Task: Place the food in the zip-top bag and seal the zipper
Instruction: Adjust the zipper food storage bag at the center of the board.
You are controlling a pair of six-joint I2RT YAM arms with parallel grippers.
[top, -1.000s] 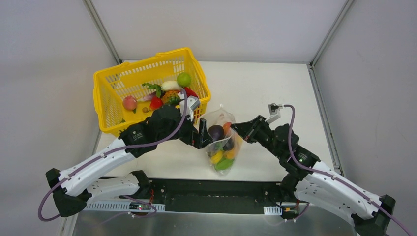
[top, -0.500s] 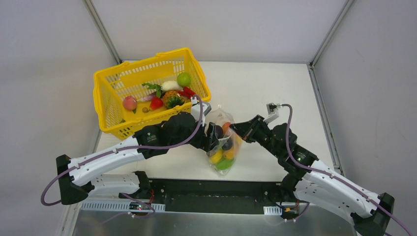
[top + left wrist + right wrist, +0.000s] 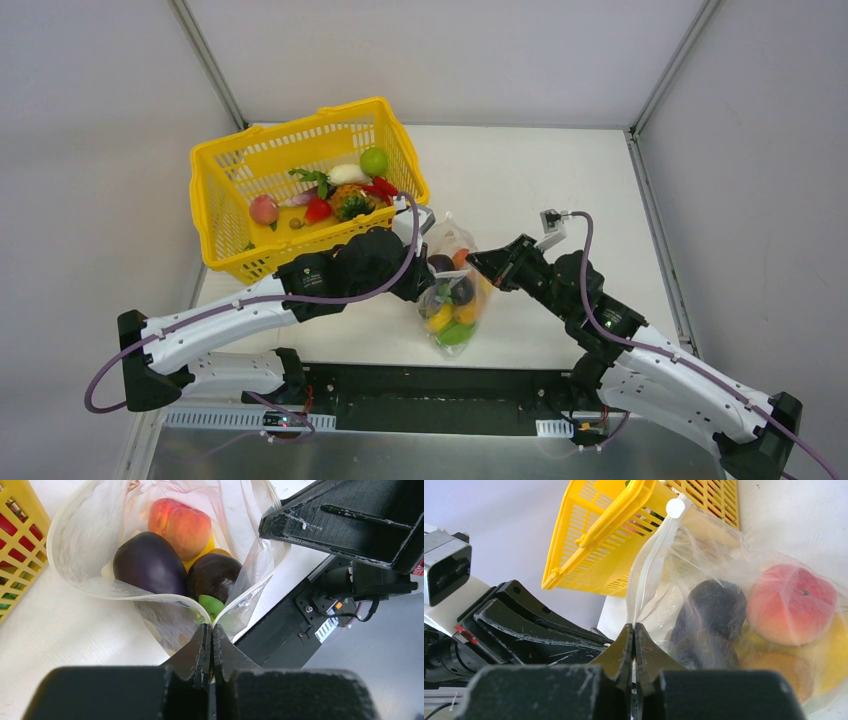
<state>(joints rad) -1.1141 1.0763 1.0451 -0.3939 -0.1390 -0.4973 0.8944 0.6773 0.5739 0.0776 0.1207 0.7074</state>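
The clear zip-top bag (image 3: 456, 300) hangs upright between my two arms, its mouth gaping. Inside it lie a dark purple eggplant (image 3: 149, 562), a peach (image 3: 181, 525), a dark plum (image 3: 215, 576) and a green piece (image 3: 212, 605), with yellow and orange pieces lower down. My left gripper (image 3: 211, 626) is shut on the near end of the zipper (image 3: 165, 598), where both lips meet. At the opposite side my right gripper (image 3: 634, 626) is shut on the white zipper strip (image 3: 649, 565). In the top view the left gripper (image 3: 428, 283) and right gripper (image 3: 479, 262) flank the bag.
The yellow mesh basket (image 3: 228, 165) stands at the back left, close to the left forearm. It holds a green round fruit (image 3: 374, 161), a peach (image 3: 264, 210), red pieces (image 3: 318, 209) and a pineapple-like piece (image 3: 350, 200). Bare white table (image 3: 560, 180) lies behind the right arm.
My left gripper, open a second ago beside the bag, has moved right onto the bag's edge and closed on it. The right gripper has kept its hold almost without moving.
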